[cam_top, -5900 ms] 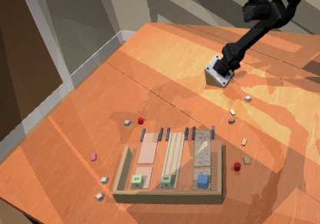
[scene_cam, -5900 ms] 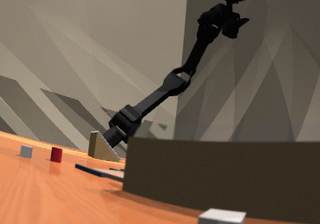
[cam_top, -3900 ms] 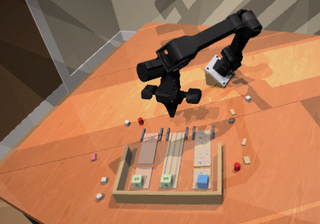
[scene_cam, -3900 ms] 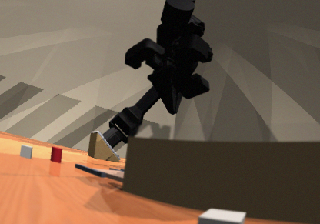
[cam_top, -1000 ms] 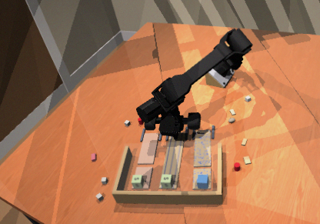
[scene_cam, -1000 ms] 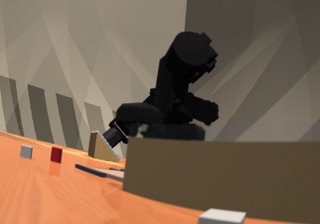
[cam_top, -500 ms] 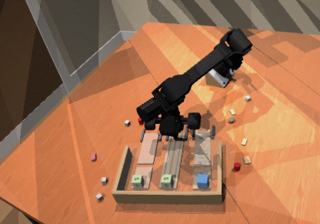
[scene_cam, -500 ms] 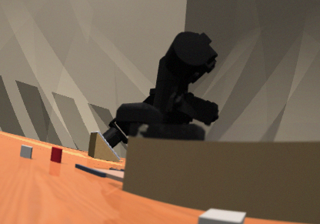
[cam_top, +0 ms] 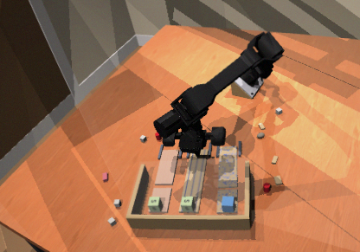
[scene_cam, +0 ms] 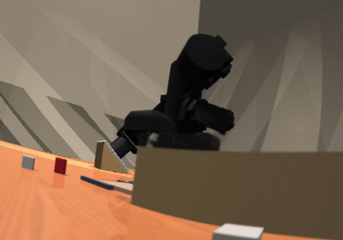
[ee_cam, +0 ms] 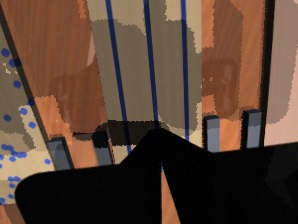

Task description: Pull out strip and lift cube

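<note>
The striped strip [cam_top: 195,177] [ee_cam: 135,75] runs unbroken in the middle and bears a green cube with a dark label [cam_top: 187,203]. The pink strip [cam_top: 166,168] [ee_cam: 285,65] on the left has a gap across it; its near piece bears another labelled green cube [cam_top: 154,203]. The blue-spotted strip [cam_top: 228,170] [ee_cam: 12,95] on the right is also split, with a plain blue cube [cam_top: 228,203] on its near piece. My gripper [cam_top: 196,154] [ee_cam: 157,136] is shut, fingertips together, over the far end of the striped strip. Nothing shows between the fingers; contact with the strip is hidden.
A low wooden wall [cam_top: 190,222] [scene_cam: 239,185] encloses the cubes on three sides, open towards the arm. Short dark guides [cam_top: 240,148] [ee_cam: 212,134] flank the strips' far ends. Red cylinders [cam_top: 266,187] [scene_cam: 60,166], white cubes [cam_top: 117,203] [scene_cam: 28,162] and a pink block [cam_top: 105,177] lie outside.
</note>
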Available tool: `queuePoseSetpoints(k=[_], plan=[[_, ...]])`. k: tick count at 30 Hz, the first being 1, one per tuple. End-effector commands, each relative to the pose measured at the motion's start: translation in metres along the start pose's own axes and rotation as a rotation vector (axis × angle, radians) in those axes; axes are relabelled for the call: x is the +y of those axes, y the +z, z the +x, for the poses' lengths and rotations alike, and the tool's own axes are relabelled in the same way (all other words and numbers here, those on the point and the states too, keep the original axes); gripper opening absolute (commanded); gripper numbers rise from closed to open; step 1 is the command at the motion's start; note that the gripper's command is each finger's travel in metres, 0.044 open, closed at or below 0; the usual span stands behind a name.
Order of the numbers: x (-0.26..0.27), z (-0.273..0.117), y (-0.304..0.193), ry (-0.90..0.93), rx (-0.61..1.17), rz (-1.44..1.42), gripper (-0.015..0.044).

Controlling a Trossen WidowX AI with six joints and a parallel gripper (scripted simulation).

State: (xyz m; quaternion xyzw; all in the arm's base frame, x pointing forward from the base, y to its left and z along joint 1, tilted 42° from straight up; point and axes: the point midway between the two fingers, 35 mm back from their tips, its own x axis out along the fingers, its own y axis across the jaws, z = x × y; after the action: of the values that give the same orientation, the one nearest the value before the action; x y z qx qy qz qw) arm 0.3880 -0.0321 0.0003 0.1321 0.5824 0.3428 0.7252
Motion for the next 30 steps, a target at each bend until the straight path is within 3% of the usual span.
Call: queuePoseSetpoints(k=[1,30], plan=[[0.000,0.004,0.001,0.006,0.001,0.002,0.0000],[-0.001,0.006,-0.017,0.006,0.001,0.003,0.0000]])
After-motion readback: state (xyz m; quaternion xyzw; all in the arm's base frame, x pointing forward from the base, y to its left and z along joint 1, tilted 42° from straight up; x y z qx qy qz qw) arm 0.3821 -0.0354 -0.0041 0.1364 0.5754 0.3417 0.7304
